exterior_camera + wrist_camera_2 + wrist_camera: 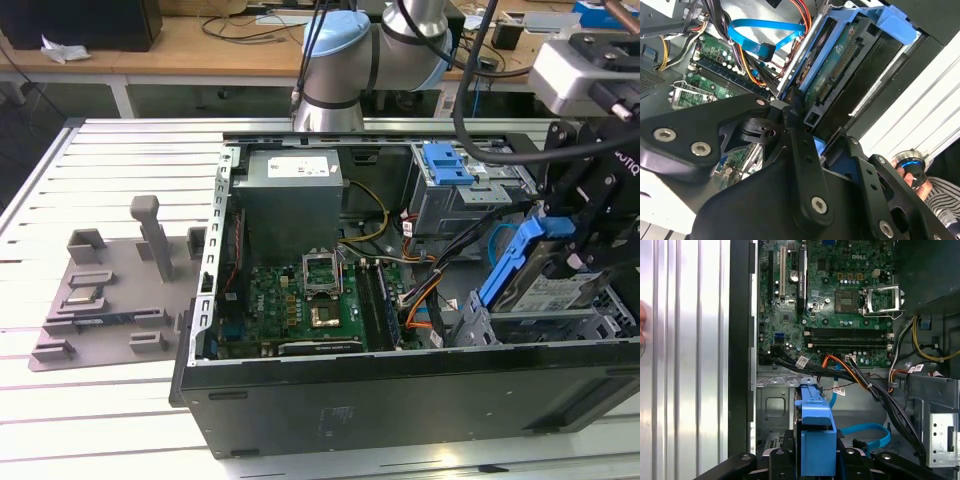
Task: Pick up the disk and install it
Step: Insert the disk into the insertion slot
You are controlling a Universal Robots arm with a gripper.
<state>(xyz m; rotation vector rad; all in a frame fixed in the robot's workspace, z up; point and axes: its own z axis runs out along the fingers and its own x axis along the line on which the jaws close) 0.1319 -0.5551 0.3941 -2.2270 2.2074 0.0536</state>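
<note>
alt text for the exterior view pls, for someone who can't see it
A robot arm's gripper holds the disk, in its blue bracket, tilted over the drive cage at the exterior view's right end of an open computer case. The green motherboard and grey power supply lie exposed inside, and a grey fixture plate sits on the slatted table to the left.

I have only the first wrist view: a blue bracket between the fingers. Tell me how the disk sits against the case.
Observer: In the exterior view the disk is tilted, label facing the camera, over the grey drive cage at the exterior view's right end of the case.
Operator: Say where it is gripped.
Observer: The gripper clamps the disk's raised blue end.
Operator: Report the other side.
Observer: The second wrist view shows a green circuit board there.
</note>
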